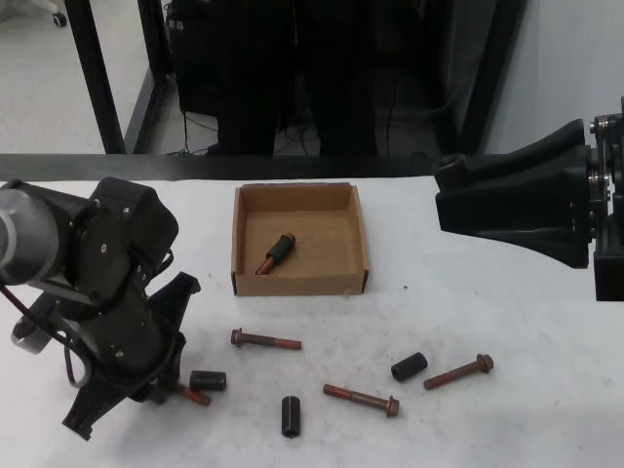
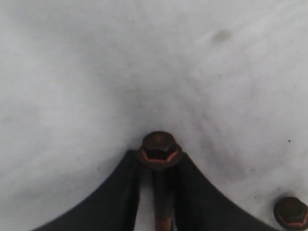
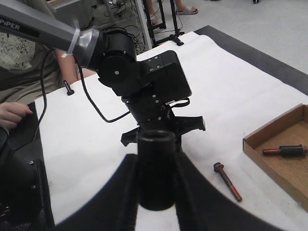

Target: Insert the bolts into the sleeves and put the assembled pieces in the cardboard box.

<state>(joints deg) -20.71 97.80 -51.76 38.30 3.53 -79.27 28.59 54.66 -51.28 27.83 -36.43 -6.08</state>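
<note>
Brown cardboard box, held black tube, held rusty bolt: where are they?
Brown cardboard box (image 1: 297, 284): high view, front wall.
Black round sleeve (image 3: 155, 168): right wrist view, side.
Rusty hex bolt (image 2: 159, 150): left wrist view, head.

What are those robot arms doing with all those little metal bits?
The left gripper is down at the bench, pinching a bolt. The right gripper holds a black sleeve above the bench. The bolt is meant to go inside the sleeve. One finished piece lies in the cardboard box. Three loose bolts and three loose sleeves wait on the bench.
</note>
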